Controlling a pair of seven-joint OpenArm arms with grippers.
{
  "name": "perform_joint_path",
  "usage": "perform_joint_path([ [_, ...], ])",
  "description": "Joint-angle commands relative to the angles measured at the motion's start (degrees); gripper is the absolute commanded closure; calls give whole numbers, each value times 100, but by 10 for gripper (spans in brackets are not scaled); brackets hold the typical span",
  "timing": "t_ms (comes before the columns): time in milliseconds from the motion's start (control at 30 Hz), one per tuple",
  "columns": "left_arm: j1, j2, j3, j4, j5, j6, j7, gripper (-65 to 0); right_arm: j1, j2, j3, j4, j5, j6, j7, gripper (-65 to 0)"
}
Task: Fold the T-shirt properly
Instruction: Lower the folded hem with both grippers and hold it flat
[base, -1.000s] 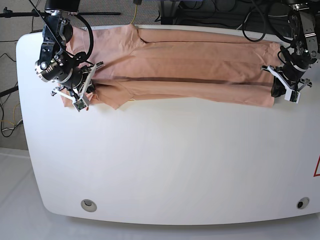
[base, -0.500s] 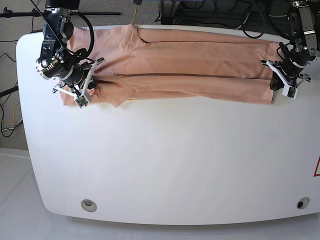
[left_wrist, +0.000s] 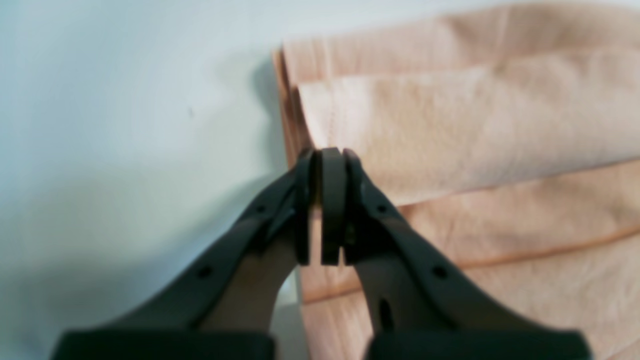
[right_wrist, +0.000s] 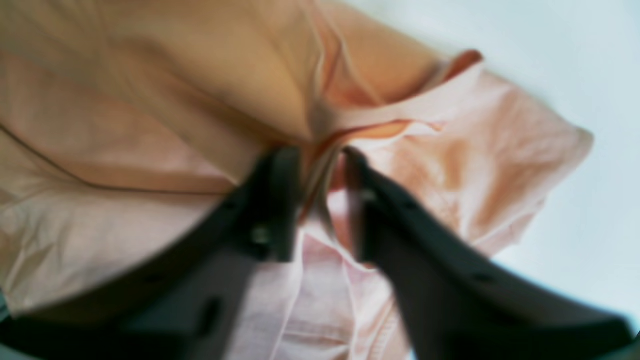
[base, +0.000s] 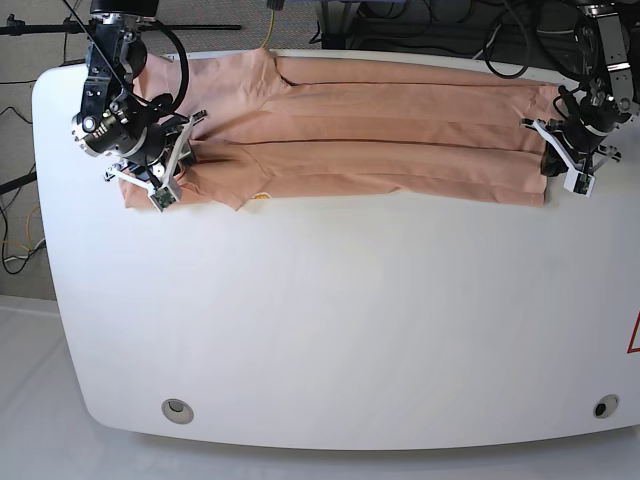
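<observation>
The peach T-shirt (base: 380, 130) lies stretched lengthwise across the far part of the white table (base: 320, 320), folded into a long band. A small bit of yellow print (base: 262, 197) shows at its near edge. My left gripper (base: 552, 160) is at the shirt's right end; in the left wrist view it (left_wrist: 325, 200) is shut on the hem corner of the T-shirt (left_wrist: 475, 125). My right gripper (base: 172, 165) is at the shirt's left end by the sleeve; in the right wrist view it (right_wrist: 322, 200) is opening over bunched fabric of the T-shirt (right_wrist: 125, 100).
Round holes sit near the table's front corners (base: 177, 409) (base: 604, 406). Cables and a dark stand (base: 150, 27) lie behind the far edge. A red mark (base: 634, 335) shows at the right edge of the base view.
Both grippers have moved toward the far edge with the shirt's near flap. The flap now covers the dark gap along the middle, and the band is narrower.
</observation>
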Motion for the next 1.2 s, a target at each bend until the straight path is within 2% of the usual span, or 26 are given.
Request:
perform_joint_path([
  [0, -20, -127, -81, 111, -29, 28, -133, -4, 46, 127, 30, 132, 90, 16, 96, -284],
  [67, -11, -130, -89, 111, -31, 23, -158, -10, 41, 160, 28, 151, 156, 19, 93, -305],
  [200, 37, -133, -78, 94, -31, 22, -142, -17, 51, 280, 5, 153, 283, 25, 9, -302],
  [600, -12, -139, -71, 75, -14, 8, -105, -47, 118, 274, -18, 102, 174, 34, 1, -319],
  [1000, 36, -129, -30, 84, -29, -4, 239, -156, 231, 263, -55, 68, 234, 24, -29, -363],
  [1167, 28, -129, -29, 110, -28, -4, 248, -175, 275, 251, -65, 56, 245, 18, -27, -366],
])
